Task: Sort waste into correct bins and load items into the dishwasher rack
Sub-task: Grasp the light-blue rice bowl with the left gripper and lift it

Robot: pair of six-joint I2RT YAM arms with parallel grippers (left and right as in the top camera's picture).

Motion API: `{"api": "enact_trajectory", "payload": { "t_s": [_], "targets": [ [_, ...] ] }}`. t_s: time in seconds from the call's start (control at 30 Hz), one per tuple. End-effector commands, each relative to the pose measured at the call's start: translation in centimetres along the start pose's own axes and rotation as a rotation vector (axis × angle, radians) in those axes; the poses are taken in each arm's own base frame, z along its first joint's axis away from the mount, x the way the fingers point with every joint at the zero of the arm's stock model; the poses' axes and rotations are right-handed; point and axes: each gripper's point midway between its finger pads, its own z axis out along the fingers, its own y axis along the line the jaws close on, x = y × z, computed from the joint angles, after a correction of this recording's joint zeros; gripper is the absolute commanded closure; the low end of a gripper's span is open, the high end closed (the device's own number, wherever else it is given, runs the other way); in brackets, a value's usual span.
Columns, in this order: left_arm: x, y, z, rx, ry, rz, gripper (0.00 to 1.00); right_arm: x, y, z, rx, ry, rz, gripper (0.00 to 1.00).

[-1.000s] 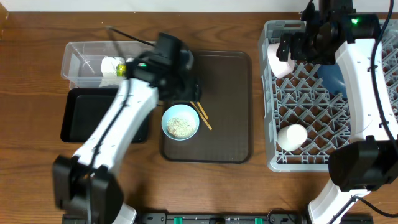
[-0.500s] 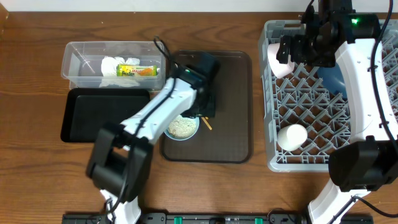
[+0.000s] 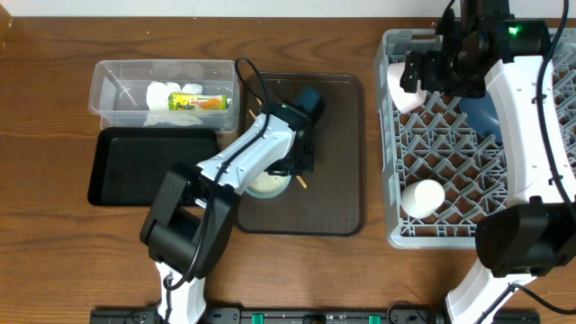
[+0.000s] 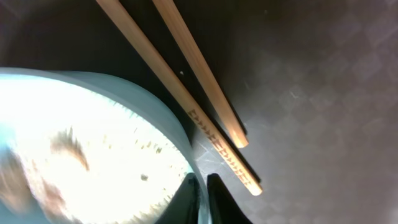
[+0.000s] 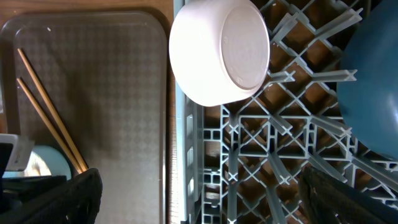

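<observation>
The light blue bowl point(image 3: 266, 186) point(image 4: 155, 106) with rice point(image 4: 74, 155) inside stands on the brown serving tray point(image 3: 328, 135). My left gripper point(image 3: 292, 168) point(image 4: 202, 194) is shut on the bowl's right rim, one finger inside and one outside. Two chopsticks point(image 3: 298, 176) point(image 4: 211, 140) lie just right of the bowl. Over the rack's point(image 3: 450, 153) back left corner, my right gripper point(image 3: 441, 65) point(image 5: 205, 199) hangs open and empty. The rack holds a white bowl point(image 3: 403, 90) point(image 5: 217, 50), a dark blue plate point(image 3: 481, 117) point(image 5: 373, 93) and a white cup point(image 3: 422, 198).
A clear tub point(image 3: 108, 85) at the back left holds white napkins point(image 3: 162, 95) and a snack wrapper point(image 3: 199, 102). A black tray point(image 3: 135, 166) lies in front of it. My left arm reaches across the black tray's right end.
My left arm came down from just above the blue bowl, and its jaws closed on the rim. The right arm stayed put.
</observation>
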Motion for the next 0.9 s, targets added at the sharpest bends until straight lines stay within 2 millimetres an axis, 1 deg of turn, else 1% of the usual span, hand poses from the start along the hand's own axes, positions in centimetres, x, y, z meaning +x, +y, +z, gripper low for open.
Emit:
{"api": "enact_trajectory", "payload": {
  "t_s": [0.0, 0.07, 0.13, 0.2, 0.27, 0.37, 0.43, 0.5, 0.6, 0.67, 0.87],
  "targets": [
    [0.0, 0.3, 0.2, -0.015, 0.001, 0.000, 0.94, 0.0, 0.4, -0.9, -0.012, -0.019, -0.006, 0.02],
    [0.1, 0.4, -0.4, -0.016, 0.003, 0.001, 0.94, 0.0, 0.4, -0.9, -0.011, -0.018, -0.006, 0.02],
    [0.1, 0.4, -2.0, -0.010, -0.006, 0.013, 0.94, 0.0, 0.4, -0.9, -0.011, -0.019, -0.006, 0.02],
    [0.0, 0.3, -4.1, 0.006, -0.033, 0.034, 0.94, -0.1, 0.4, -0.9, -0.012, -0.019, -0.006, 0.02],
    [-0.3, 0.5, -7.2, 0.032, -0.079, 0.046, 0.94, 0.0, 0.4, -0.9, -0.011, -0.019, -0.006, 0.02],
    [-0.7, 2.0, -11.3, 0.076, -0.154, 0.037, 0.94, 0.0, 0.4, -0.9, -0.011, -0.018, -0.005, 0.02],
    [-0.8, 3.6, -13.9, 0.123, -0.190, 0.012, 0.94, 0.0, 0.4, -0.9, -0.011, -0.016, -0.009, 0.03],
    [-0.8, 5.2, -15.6, 0.173, -0.203, -0.010, 0.94, 0.0, 0.4, -0.9, -0.011, -0.015, -0.009, 0.04],
    [-0.8, 8.3, -17.0, 0.234, -0.197, -0.048, 0.94, 0.0, 0.4, -0.9, -0.011, -0.015, -0.009, 0.04],
    [-0.8, 10.3, -17.2, 0.286, -0.175, -0.067, 0.94, 0.1, 0.4, -0.9, -0.011, -0.013, -0.009, 0.05],
    [-1.2, 14.5, -17.4, 0.535, -0.182, -0.105, 0.94, 0.3, 0.3, -0.9, -0.010, -0.004, -0.007, 0.05]
  ]
}}
